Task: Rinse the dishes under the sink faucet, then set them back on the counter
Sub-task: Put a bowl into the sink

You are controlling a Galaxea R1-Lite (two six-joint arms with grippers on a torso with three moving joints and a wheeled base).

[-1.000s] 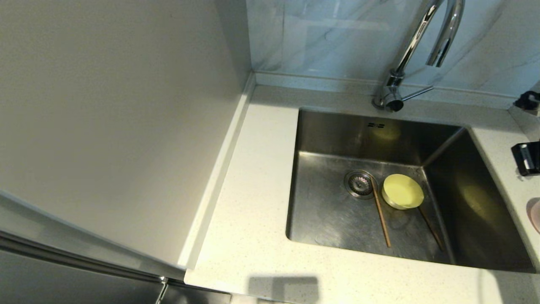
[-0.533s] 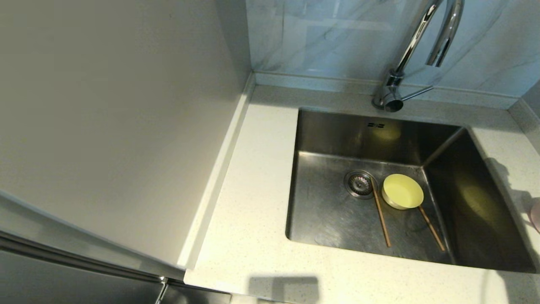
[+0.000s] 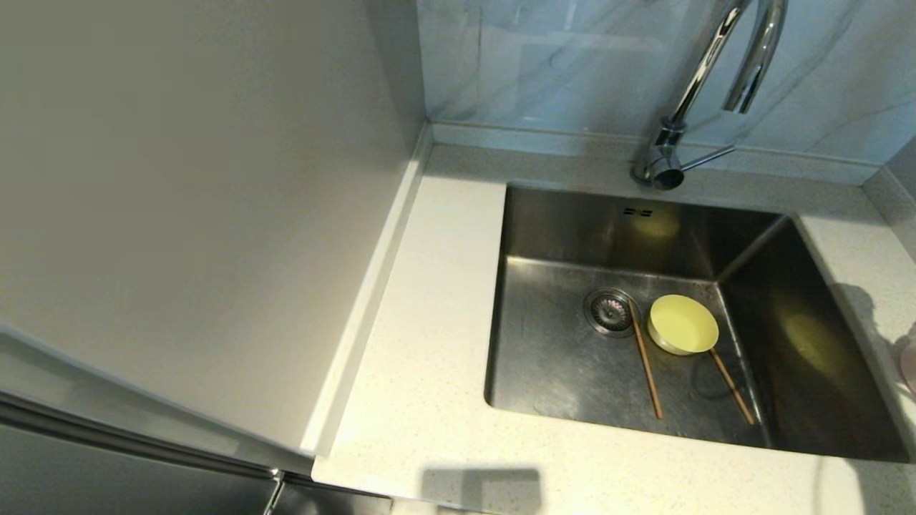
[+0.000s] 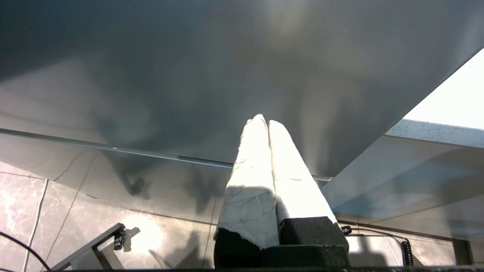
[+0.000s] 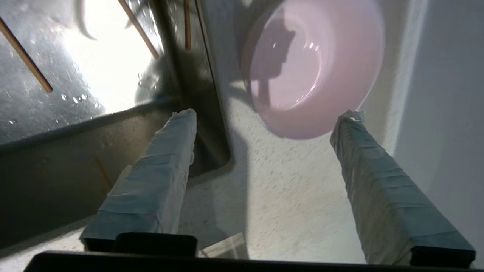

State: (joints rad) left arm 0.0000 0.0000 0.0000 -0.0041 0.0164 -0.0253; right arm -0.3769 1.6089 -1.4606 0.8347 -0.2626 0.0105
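Just beyond right tool [image 5: 266,117] tips: pink bowl [image 5: 314,68] on counter [image 5: 295,196], fingers wide, holding nothing.

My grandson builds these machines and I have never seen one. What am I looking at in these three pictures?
It is a two-armed robot at a kitchen sink. One camera on its head looks down: a yellow-green bowl and two chopsticks lie in the basin, below the faucet. The other two cameras sit on the wrists. The right gripper stands open and empty above the counter, just short of a pink bowl that rests there. The left gripper is shut, parked away from the sink.
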